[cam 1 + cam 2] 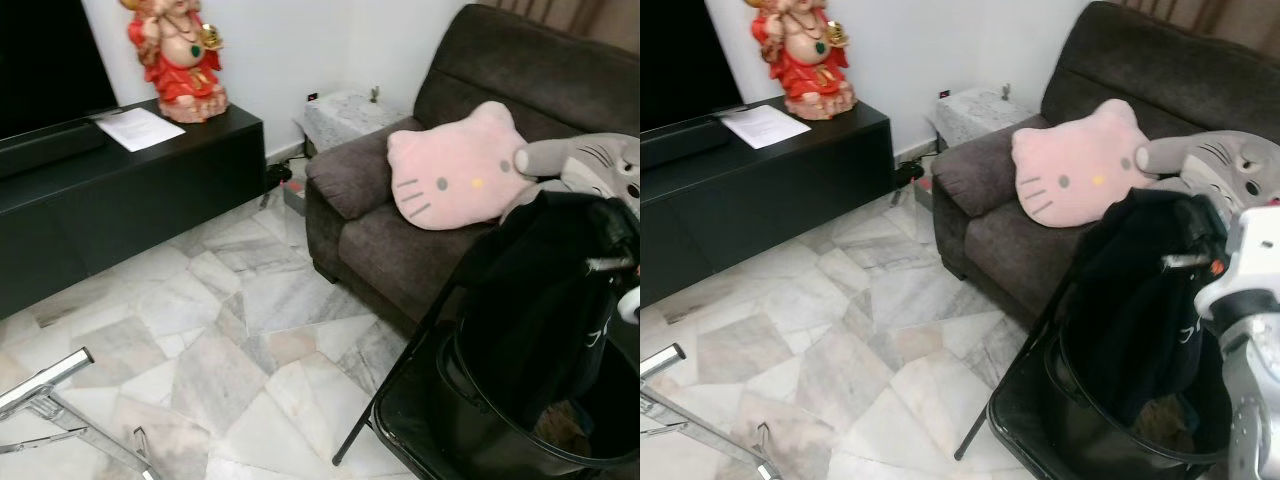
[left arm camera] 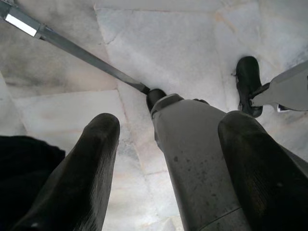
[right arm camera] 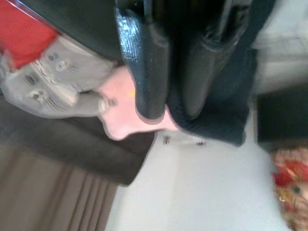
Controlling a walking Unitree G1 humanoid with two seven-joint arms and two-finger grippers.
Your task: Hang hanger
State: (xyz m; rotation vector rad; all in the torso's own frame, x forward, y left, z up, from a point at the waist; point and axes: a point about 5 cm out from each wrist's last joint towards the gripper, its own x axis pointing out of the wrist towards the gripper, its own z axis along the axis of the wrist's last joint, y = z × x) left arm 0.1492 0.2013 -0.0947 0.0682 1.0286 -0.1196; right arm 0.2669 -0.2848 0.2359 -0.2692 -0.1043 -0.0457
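A black garment hangs from my right gripper, at the right of the head views. My right arm reaches in beside it. In the right wrist view my right gripper is shut, its two black fingers pressed close together in the dark cloth at the top of the garment. My left gripper hangs low over the marble floor, open with nothing between its fingers. A chrome rack bar shows at the lower left.
Below the garment a black basket sits on a black folding chair. Behind is a dark sofa with a pink cat cushion and grey plush toy. A black TV console with a red statue stands at left.
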